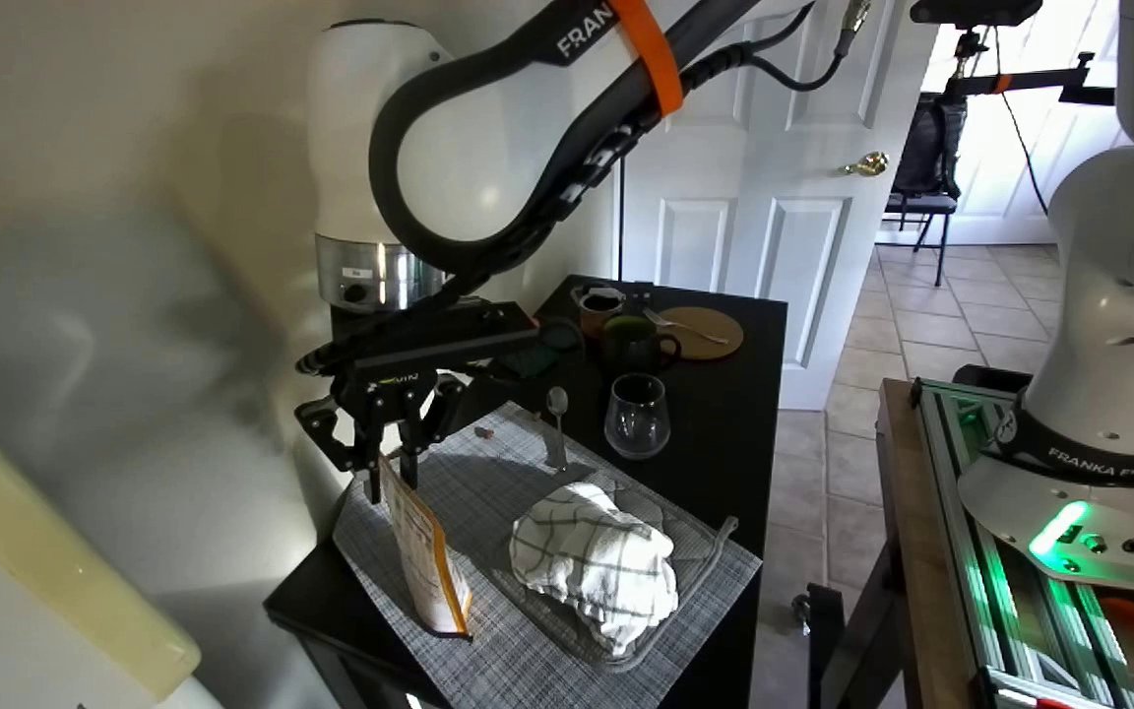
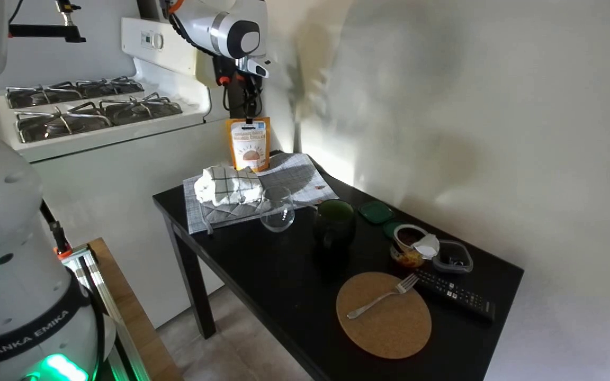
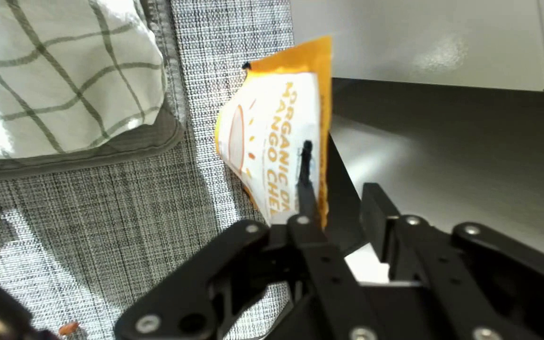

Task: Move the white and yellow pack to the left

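The white and yellow pack (image 1: 424,556) stands upright, slightly tilted, on the grey woven mat near the wall. It also shows in an exterior view (image 2: 249,145) with its printed face and orange border, and in the wrist view (image 3: 274,127). My gripper (image 1: 392,478) is at the pack's top edge, pointing down. In the wrist view the gripper (image 3: 340,198) is open. One finger is in front of the pack's printed face, close to its top edge. The other finger is apart behind it, with a gap between it and the pack.
A checked cloth (image 1: 597,556) lies on a quilted grey pad beside the pack. A stemless glass (image 1: 637,418), a spoon (image 1: 557,414) and a dark mug (image 2: 334,225) stand or lie nearby. The wall (image 2: 442,132) and the stove (image 2: 114,148) border the table.
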You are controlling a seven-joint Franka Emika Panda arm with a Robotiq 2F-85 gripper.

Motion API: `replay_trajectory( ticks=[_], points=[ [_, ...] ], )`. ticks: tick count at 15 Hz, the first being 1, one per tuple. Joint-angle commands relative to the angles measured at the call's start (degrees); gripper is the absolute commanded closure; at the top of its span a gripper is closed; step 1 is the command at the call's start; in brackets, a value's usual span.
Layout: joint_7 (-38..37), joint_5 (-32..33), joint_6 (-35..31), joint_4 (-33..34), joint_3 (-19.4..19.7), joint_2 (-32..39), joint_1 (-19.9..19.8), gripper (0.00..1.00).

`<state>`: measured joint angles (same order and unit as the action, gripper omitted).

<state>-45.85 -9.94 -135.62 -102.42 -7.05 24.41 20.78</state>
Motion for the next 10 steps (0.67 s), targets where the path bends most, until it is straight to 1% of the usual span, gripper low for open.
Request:
replay_trajectory(
  ticks=[1,2,4,5,6,8,9,10],
  points=[
    [-2.7,2.0,6.0,-1.1,0.1,-3.5,0.2,0.35],
    [-2.4,2.4,8.9,-0.8,-0.1,-4.5,0.1,0.27],
    [-1.1,3.5,16.6,-0.2,-0.8,-7.5,0.0,0.13],
    [2.3,3.5,21.0,-0.2,-1.7,-9.8,-0.7,0.05],
    [5.5,3.9,24.0,-0.7,-2.4,-12.2,-1.1,0.0],
    [9.7,4.7,29.4,-1.7,-3.5,-17.0,-1.1,0.0],
    [6.3,3.3,26.2,1.4,-3.1,-11.8,-1.3,0.0],
    [6.6,3.3,27.4,1.4,-3.5,-13.5,-1.4,0.0]
  ],
)
